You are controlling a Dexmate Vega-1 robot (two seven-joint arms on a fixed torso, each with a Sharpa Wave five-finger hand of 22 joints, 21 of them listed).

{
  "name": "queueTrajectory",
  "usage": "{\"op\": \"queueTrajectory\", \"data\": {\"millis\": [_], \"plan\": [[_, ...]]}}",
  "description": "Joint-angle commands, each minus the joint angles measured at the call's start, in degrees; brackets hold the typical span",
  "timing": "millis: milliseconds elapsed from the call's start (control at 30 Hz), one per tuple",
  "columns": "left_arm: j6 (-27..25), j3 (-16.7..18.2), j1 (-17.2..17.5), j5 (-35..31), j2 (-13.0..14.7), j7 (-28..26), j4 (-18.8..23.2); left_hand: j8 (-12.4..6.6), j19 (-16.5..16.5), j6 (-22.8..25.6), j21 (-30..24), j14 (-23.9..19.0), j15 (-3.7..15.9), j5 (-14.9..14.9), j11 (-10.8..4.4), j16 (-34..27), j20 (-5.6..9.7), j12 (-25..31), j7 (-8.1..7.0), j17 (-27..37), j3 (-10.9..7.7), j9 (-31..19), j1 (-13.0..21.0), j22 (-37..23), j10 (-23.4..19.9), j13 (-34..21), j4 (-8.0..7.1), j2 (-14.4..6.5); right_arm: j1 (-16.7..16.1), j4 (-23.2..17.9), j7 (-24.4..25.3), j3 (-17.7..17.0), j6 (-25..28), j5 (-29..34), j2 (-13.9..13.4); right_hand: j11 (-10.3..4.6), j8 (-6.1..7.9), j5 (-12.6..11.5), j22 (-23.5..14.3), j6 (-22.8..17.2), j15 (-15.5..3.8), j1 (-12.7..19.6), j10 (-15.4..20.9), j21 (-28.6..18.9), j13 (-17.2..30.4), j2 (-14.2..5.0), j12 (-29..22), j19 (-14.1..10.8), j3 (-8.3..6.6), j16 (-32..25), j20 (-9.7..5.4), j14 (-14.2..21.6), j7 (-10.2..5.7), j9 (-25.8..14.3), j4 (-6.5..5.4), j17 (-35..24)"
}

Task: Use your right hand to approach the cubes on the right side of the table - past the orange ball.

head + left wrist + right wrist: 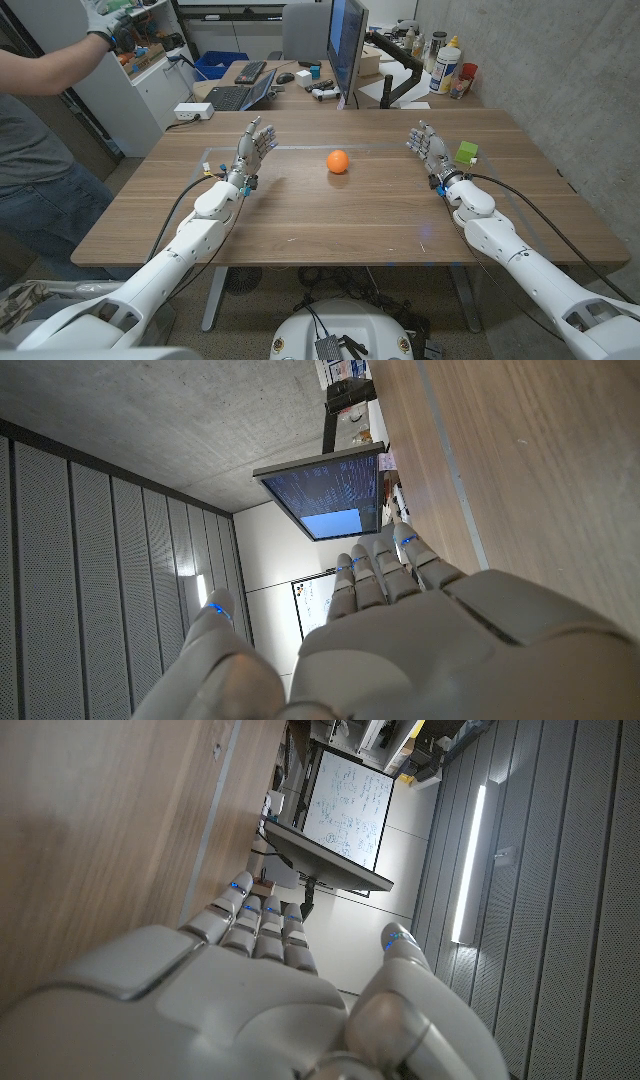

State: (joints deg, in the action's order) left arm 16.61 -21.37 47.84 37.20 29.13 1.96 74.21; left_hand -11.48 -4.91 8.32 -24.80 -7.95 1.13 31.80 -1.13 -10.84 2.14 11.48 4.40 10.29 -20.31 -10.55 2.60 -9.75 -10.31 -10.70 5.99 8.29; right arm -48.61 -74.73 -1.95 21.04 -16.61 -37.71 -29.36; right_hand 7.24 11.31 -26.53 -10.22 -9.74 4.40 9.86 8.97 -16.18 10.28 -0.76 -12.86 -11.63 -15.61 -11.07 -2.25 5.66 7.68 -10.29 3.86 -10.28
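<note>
- A wooden table is seen from above, with 2 white robot arms reaching onto it from the near edge.
- An orange ball sits near the table's middle and serves as the landmark here.
- The cubes lie well to the ball's right, near the far edge: a green one is plain, with something pale just behind it that is too small to identify.
- The right hand stands upright between ball and cubes, just beside the green cube, fingers spread and pointing away from the robot, holding nothing. It is still, and the approach does not seem to have begun.
- The left hand stands well to the ball's left, fingers likewise spread and empty, probably parked since the task does not call for it.
- The right wrist view shows the right hand's palm with fingers extended along the wood.
- Beyond the ball, past the table, a monitor stands on a desk.
- A person's arm reaches across far to the ball's left.
</note>
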Motion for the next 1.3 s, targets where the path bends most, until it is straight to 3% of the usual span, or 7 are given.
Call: {"op": "queueTrajectory", "data": {"millis": [33, 667, 1300], "plan": [[-0.07, -0.16, -0.26, -0.08, -0.05, 0.31, -0.21, -0.25, -0.48, 0.58, -0.24, -0.46, 0.04, 0.40, -0.19, -0.26, 2.34, 0.34, -0.16, 0.17, -0.30, -0.10, 0.02, -0.16, -0.56, -0.18, 0.06, 0.35, -0.39, -0.15, -0.59, -0.24, -0.07, -0.46, -0.24, 0.16, 0.25, -0.24, -0.13, -0.54, -0.05, 0.61, 0.59, -0.24, 0.17, -0.09, -0.30, -0.79, -0.26, -0.20, -0.11, 0.66, 1.52, -0.15, 0.03, -0.23], [-0.33, -0.52, -0.81, -0.22, 0.07, 1.13, -0.54, -0.21, -0.68, 0.81, 0.26, -0.68, 0.23, 0.70, -0.24, -0.34, 1.91, 0.35, -0.26, 0.17, -0.17, -0.11, 0.34, -0.19, -0.73, -0.19, 0.16, -0.02, -0.88, -1.41, 0.28, -0.45, 0.28, -0.39, -0.51, 0.29, 0.16, -0.30, -0.14, -0.71, 0.06, 0.93, 0.98, 0.01, 0.18, -0.44, -0.25, -1.05, -0.14, -0.13, 0.05, 0.92, 1.36, -0.16, 0.24, -0.24], [-1.61, -0.79, -0.96, -0.62, 0.98, 1.24, 0.03, -0.23, -0.88, 1.12, 0.69, -0.77, 0.26, 0.92, -0.30, -0.36, 1.55, 0.40, -0.23, 0.17, -0.05, -0.11, 0.58, -0.21, -0.98, -0.20, 0.23, -0.29, 0.39, -0.73, 2.58, 0.39, -1.29, 3.83, -0.89, -0.05, 0.27, -0.40, -0.16, -1.41, -0.35, 1.82, 1.87, 0.34, 0.20, -0.86, -0.36, -1.24, -0.26, -0.10, 0.10, 1.58, 0.44, -0.18, 0.79, -0.13]]}}
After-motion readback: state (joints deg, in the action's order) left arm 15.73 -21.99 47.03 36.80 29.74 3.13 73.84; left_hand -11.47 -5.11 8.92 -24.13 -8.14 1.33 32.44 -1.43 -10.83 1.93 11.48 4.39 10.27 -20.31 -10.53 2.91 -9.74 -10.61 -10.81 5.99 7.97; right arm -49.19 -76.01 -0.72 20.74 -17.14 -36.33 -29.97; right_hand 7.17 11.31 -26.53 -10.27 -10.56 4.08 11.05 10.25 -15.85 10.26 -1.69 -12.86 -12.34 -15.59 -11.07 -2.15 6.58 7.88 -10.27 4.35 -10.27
